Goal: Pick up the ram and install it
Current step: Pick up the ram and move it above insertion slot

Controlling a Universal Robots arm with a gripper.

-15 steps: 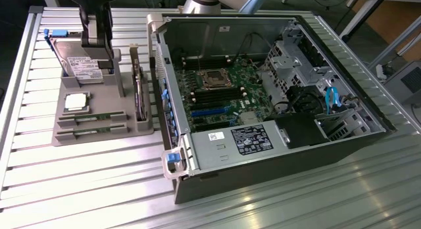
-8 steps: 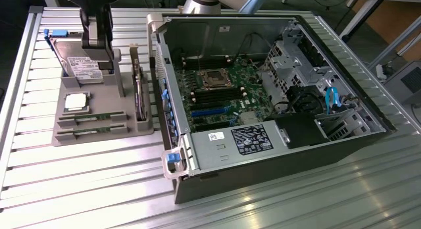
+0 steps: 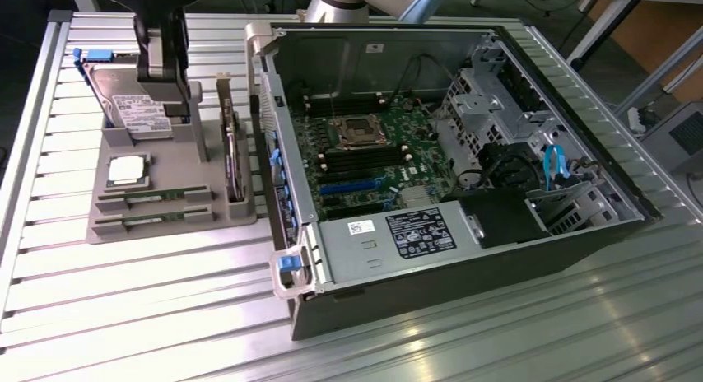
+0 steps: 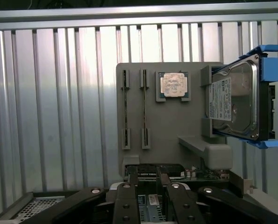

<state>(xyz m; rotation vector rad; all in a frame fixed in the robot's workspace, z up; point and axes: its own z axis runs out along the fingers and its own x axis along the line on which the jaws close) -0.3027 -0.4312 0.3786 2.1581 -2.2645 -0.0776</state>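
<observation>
Two ram sticks (image 3: 154,197) (image 3: 151,221) lie side by side in the slots of a grey holder tray (image 3: 165,172) on the exterior view's left. In the wrist view both ram sticks (image 4: 125,109) (image 4: 145,109) show edge-on as thin dark strips in the tray (image 4: 176,121). My gripper (image 3: 174,102) hangs high above the expansion card's side of the tray, in line with the ram. Its dark fingers (image 4: 129,198) stand apart, and the gripper (image 4: 150,191) is open with nothing between them. The open computer case (image 3: 462,151) with its motherboard (image 3: 374,147) lies on the exterior view's right.
The tray also holds a silver processor (image 3: 128,170) (image 4: 173,85), a hard drive (image 3: 127,106) (image 4: 237,102) in a blue frame, and an expansion card (image 3: 230,147) (image 4: 153,171) standing on edge next to the case. All of it rests on a ribbed metal table (image 3: 132,300).
</observation>
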